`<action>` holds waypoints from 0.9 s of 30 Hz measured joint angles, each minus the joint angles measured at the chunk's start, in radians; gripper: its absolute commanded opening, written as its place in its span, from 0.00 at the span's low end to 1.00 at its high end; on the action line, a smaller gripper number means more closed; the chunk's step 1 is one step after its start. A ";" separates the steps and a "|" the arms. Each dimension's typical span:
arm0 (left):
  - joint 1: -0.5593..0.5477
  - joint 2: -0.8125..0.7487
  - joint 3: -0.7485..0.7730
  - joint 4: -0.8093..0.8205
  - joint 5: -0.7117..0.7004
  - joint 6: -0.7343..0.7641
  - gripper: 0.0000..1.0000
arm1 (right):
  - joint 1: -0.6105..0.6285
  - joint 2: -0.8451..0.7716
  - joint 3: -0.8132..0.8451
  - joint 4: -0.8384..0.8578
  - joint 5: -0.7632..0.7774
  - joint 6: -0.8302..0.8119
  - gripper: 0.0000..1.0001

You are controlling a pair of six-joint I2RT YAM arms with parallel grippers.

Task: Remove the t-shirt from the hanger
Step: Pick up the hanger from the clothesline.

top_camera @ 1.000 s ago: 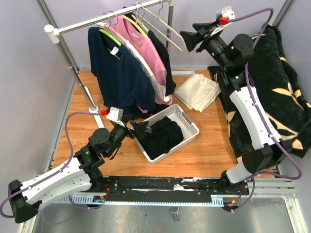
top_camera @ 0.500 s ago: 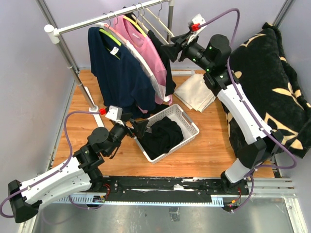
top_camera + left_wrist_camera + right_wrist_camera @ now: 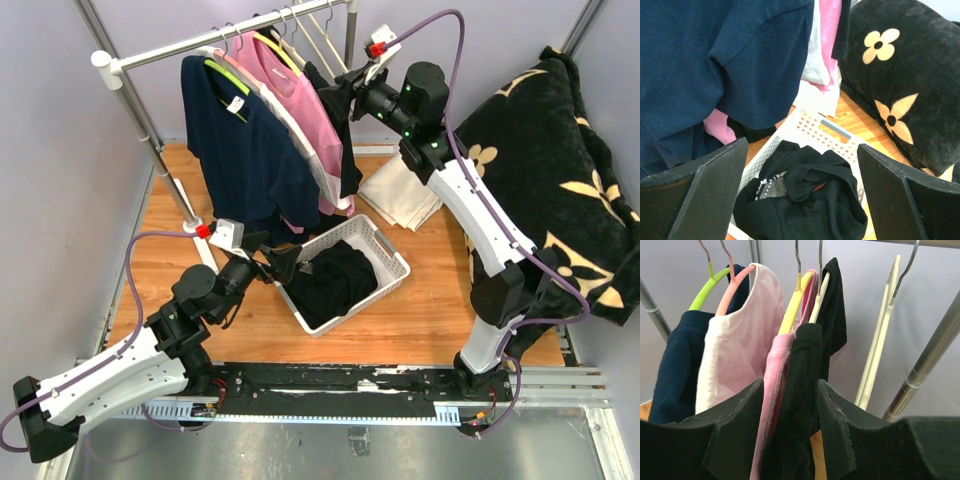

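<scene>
Right gripper (image 3: 790,385) is up at the rack rail (image 3: 220,38). Its jaws are partly open and straddle the shoulder edge of the black t-shirt (image 3: 832,315). Fabric sits in the gap but is not pinched. The black t-shirt hangs on a cream hanger (image 3: 819,295), last of the clothed hangers at the right end of the row.

In the way:
- the pink t-shirt (image 3: 774,365) on a yellow hanger (image 3: 792,305) presses against the black one, and its edge also falls between the fingers
- an empty cream hanger (image 3: 880,340) hangs just right of the black shirt
- a metal pole (image 3: 927,357) stands beyond that

Left gripper (image 3: 801,146) is low, wide open and holding nothing. It points at the white basket (image 3: 835,131) from beside its rim. Navy hem hangs close above it.

Counts:
- 4 hung shirts: navy t-shirt (image 3: 675,365) on a green hanger (image 3: 707,290), white t-shirt (image 3: 735,340) on a pink hanger (image 3: 737,277), then the pink and the black
- at least 1 empty hanger; can't tell the exact number from the top view
- 1 basket, with dark garments (image 3: 335,280) heaped inside; can't tell how many
- 1 folded cream cloth (image 3: 405,190) on the wooden table (image 3: 430,310), right of the basket
- 1 black blanket with cream flowers (image 3: 560,170) along the right edge
</scene>
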 measured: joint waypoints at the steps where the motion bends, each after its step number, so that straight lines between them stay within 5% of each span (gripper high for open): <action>1: 0.000 -0.004 0.000 0.000 -0.001 0.000 0.95 | 0.001 0.010 0.011 -0.003 0.001 0.000 0.45; 17: 0.000 -0.046 -0.005 -0.016 -0.020 0.011 0.96 | 0.019 0.054 0.042 -0.028 0.042 -0.005 0.02; 27: 0.000 -0.057 -0.008 -0.023 -0.024 0.010 0.96 | 0.026 0.051 0.040 -0.020 0.091 -0.005 0.01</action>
